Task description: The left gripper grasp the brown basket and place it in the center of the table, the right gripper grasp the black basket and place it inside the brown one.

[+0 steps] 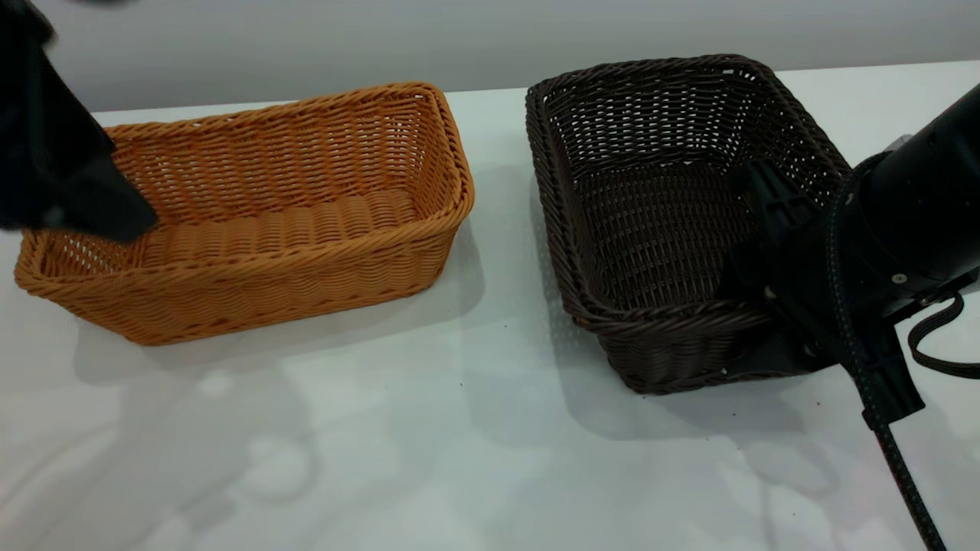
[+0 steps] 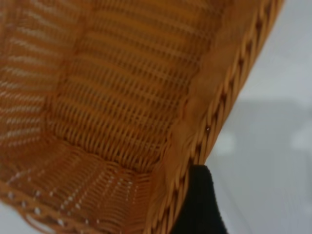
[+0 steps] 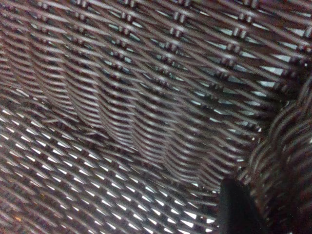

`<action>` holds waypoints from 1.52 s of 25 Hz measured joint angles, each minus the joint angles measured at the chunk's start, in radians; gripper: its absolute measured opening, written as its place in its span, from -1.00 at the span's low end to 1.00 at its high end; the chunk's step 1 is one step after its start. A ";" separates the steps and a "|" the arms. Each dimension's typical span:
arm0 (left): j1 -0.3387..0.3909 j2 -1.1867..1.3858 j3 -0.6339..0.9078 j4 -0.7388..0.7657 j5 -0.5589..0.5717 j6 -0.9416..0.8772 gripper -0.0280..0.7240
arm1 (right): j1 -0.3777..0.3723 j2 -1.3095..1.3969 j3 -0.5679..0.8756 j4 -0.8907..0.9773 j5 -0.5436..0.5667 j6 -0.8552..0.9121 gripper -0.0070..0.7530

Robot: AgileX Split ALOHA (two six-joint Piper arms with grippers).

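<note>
Right gripper (image 1: pixel 773 252) astride black basket (image 1: pixel 658 191) rim (dark weave), grip unclear; left gripper (image 1: pixel 92 207) likewise, brown basket (image 1: pixel 306 191).

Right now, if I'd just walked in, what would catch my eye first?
Two woven baskets side by side on a white table: an orange one on the left, a near-black one on the right, both empty. A black robot arm reaches in at each: the left pincer at the orange basket's left end, the right pincer straddling the dark basket's near right rim.
</note>
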 joint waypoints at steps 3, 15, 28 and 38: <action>0.000 0.051 0.000 -0.005 -0.022 0.076 0.38 | 0.000 0.000 0.000 0.000 0.014 0.000 -0.32; 0.000 0.227 0.000 0.010 -0.220 0.132 0.38 | -0.002 0.000 0.000 0.002 0.054 -0.038 -0.32; 0.000 0.381 0.000 0.081 -0.365 0.132 -0.05 | -0.002 0.000 0.000 0.000 0.055 -0.060 -0.32; 0.000 0.385 0.000 0.077 -0.376 0.128 -0.61 | -0.002 0.000 0.000 0.000 0.023 -0.104 -0.32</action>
